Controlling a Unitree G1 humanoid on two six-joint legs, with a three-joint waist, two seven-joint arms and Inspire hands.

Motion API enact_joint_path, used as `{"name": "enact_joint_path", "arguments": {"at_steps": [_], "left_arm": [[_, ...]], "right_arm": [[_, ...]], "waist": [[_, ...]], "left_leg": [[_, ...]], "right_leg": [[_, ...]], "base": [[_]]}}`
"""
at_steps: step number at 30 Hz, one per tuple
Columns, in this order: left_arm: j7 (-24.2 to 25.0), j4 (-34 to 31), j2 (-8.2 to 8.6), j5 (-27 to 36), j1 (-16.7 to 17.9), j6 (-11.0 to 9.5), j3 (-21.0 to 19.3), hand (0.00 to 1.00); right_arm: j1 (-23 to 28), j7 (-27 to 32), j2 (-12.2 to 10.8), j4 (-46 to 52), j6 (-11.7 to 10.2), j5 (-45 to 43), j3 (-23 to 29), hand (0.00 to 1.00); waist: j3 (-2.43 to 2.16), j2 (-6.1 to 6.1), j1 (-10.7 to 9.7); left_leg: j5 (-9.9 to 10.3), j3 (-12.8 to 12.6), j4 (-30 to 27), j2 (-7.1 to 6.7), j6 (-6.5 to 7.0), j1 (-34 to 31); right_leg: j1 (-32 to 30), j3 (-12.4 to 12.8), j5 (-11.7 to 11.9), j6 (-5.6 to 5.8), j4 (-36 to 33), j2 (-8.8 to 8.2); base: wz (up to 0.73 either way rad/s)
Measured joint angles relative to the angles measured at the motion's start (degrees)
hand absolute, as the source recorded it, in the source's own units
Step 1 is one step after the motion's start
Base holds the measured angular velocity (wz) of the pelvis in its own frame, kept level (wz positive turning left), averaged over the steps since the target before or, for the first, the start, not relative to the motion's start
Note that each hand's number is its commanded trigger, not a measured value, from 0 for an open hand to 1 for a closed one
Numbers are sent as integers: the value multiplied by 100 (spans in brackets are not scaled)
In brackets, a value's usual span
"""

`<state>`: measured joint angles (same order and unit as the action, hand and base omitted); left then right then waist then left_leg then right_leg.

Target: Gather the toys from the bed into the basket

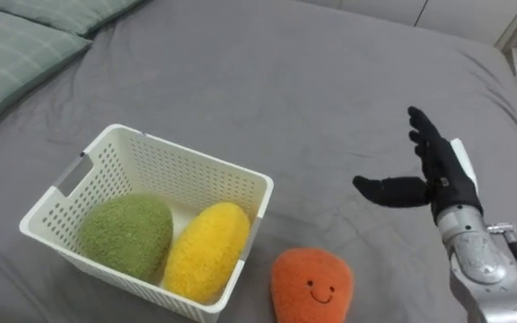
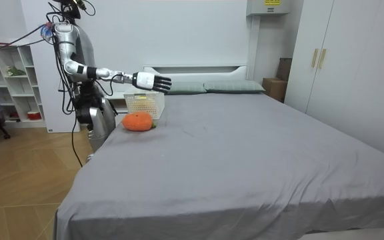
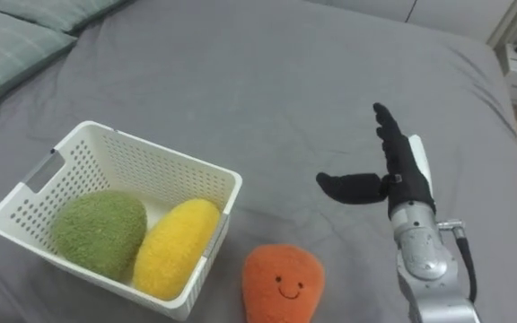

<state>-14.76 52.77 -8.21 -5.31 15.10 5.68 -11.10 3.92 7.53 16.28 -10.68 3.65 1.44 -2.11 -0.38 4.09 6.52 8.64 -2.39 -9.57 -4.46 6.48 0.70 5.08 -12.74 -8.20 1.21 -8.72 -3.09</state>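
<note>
- Green toy [image 1: 126, 235] and yellow toy [image 1: 206, 249] lie in the white basket [image 1: 196, 166]; the orange toy [image 1: 311, 285] rests on the bed [image 1: 312, 81], just right of the basket.
- Right hand [image 1: 445, 179] hovers farther right, fingers spread wide, empty.
- Next, probably: move left and down, then close round the orange toy.

Lighting: bright, even, diffuse, from overhead. Shadows: soft and faint (edges feathered throughout), gathered inside the basket [image 1: 191, 170] and under the orange toy [image 1: 311, 285] on the grey bed [image 1: 312, 81]. Glare: mild sheen on the metal wrist below the right hand [image 1: 438, 170]. Room view: white wall [image 2: 199, 30] evenly lit.
</note>
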Motion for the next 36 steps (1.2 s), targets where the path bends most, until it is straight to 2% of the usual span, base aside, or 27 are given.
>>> {"name": "enact_joint_path", "arguments": {"at_steps": [4,6,12,21,28,36], "left_arm": [[-44,38,37,21,7,1,3,0],[-86,128,39,22,-41,-2,-3,0],[-96,132,44,17,-64,8,14,0],[-103,114,44,12,-98,0,14,0],[-102,117,78,12,-150,-111,16,0],[-103,119,89,18,-183,-138,85,0]], "right_arm": [[272,-11,-113,-261,66,-9,-2,0],[279,-9,-121,-482,20,-94,-2,0],[485,-118,-211,-779,25,-178,-351,0],[497,-354,-539,-1302,16,-229,-401,0],[437,-480,-546,-2055,12,-315,-791,0],[225,-581,-544,-2280,4,-417,-1016,0]], "waist": [[40,-41,12],[59,-75,-4],[57,-79,-1],[66,-38,7],[64,-28,157],[67,-27,179]], "left_leg": [[14,-45,-2,-1,16,-10],[14,-45,-2,-5,17,2],[17,-32,0,-1,14,-14],[20,68,1,-18,19,-25],[27,59,2,-18,23,-33],[32,96,-12,-22,19,-59]], "right_leg": [[-30,54,0,9,-13,-6],[-16,48,1,11,-6,-10],[-1,4,0,12,-1,-6],[-12,-1,0,12,5,2],[-28,16,0,12,7,6],[-7,-6,0,12,7,9]], "base": [[-7],[-2],[1],[4],[0],[2]]}}
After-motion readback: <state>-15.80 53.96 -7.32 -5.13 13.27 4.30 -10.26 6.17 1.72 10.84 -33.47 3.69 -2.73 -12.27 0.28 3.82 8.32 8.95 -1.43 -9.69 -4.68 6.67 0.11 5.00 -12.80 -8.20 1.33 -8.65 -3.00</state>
